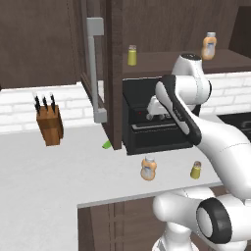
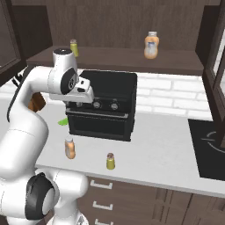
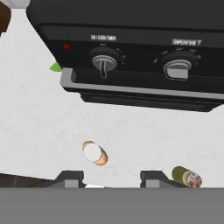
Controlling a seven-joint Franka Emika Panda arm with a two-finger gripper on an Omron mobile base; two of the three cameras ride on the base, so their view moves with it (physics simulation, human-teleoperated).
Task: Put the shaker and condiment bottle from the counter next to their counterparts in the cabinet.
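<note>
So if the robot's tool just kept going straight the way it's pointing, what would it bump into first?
Probably the bare counter. The tool points down at pale countertop in front of the black toaster oven, between the orange condiment bottle and the yellow-green shaker. It looks likely to miss both, though depth is hard to judge.

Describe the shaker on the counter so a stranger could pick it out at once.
Find the black toaster oven on the pale counter. In front of it, near the counter's edge, two small containers stand apart. The shaker is the yellow-green cylinder with a greyish-brown cap, not the orange condiment bottle beside it.
</note>
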